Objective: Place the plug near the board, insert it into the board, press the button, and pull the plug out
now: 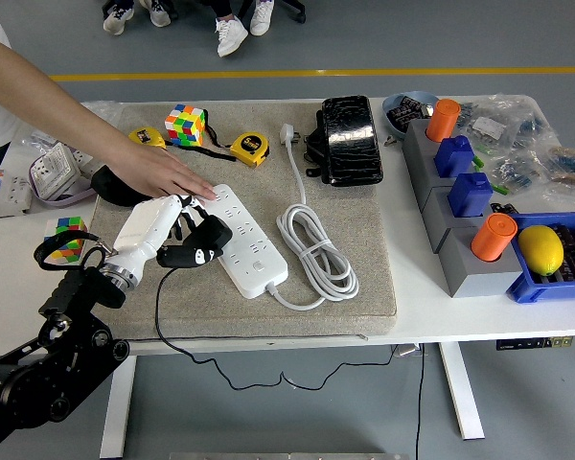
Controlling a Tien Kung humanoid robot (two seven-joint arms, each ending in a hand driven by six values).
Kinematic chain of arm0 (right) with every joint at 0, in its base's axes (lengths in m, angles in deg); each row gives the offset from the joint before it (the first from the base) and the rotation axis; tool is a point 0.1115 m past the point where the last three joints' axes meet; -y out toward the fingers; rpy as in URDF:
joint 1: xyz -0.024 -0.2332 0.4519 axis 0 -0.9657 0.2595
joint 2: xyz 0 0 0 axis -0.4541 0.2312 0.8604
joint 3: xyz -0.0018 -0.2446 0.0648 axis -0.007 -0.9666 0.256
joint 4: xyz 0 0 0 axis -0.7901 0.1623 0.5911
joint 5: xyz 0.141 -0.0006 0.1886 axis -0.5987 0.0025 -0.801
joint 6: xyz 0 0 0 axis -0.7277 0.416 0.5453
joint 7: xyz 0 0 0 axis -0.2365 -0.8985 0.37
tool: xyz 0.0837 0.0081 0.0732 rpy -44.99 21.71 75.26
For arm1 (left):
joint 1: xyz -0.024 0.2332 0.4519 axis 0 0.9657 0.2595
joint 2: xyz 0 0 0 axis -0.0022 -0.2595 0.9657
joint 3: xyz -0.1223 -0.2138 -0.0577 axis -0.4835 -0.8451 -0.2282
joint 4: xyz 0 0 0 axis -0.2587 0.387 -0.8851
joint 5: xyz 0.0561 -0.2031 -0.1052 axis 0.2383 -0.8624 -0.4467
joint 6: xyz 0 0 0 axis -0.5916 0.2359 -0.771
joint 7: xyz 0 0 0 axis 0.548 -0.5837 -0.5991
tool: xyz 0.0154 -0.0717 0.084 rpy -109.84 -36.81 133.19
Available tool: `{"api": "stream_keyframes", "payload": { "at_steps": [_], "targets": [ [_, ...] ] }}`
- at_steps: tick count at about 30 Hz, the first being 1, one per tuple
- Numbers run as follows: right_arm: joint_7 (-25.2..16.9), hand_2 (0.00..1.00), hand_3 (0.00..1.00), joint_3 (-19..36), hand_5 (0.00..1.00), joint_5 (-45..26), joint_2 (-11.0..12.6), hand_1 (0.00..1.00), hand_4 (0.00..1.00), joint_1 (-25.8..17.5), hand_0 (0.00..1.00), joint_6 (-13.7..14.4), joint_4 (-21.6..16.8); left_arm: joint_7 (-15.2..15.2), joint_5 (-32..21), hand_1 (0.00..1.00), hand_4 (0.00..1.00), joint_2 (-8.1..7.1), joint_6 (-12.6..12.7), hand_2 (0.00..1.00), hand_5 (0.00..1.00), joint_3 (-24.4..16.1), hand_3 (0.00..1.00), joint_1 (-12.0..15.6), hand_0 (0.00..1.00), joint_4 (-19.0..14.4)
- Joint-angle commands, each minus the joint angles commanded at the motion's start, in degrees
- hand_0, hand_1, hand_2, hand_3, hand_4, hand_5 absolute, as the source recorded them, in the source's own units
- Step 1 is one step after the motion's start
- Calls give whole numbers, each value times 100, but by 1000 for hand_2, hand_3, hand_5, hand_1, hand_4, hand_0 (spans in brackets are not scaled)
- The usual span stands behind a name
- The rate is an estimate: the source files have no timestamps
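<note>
**Operator:** Head view, checking edges first. I see the white power strip point(238, 239) lying diagonally on the grey mat point(364, 259), its left long edge just beside my left robot hand point(177, 233). The mat's near edge runs close to the near rim of the worktop point(479, 321), so there is little bare surface in front of me.

**Observer:** What about room on the other sides?

**Operator:** To the strip's right lies its coiled white cord point(316, 251), touching its lower end. Beyond that the mat is open up to the grey holder block point(460, 244) with its orange and blue caps. At the strip's far end a person's hand point(163, 172) rests flat, fingertips on the strip's top corner, just beside my fingers.

**Observer:** And the hand's pose?

**Operator:** My left arm comes in from the lower left, wrist raised, white back of the hand upward. The fingers are clenched around the black plug point(187, 254), which sits at the strip's left edge, its black cable point(163, 321) trailing over the mat's near edge.
</note>
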Motion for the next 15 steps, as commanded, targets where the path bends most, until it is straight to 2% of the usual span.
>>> {"api": "stream_keyframes", "payload": {
  "at_steps": [15],
  "targets": [
    [-69,559,511,49,387,30,-2,613,858,11,546,38,-20,47,127,303,783,-53,-8,350,56,-23,524,63,230,65]
  ]
}}
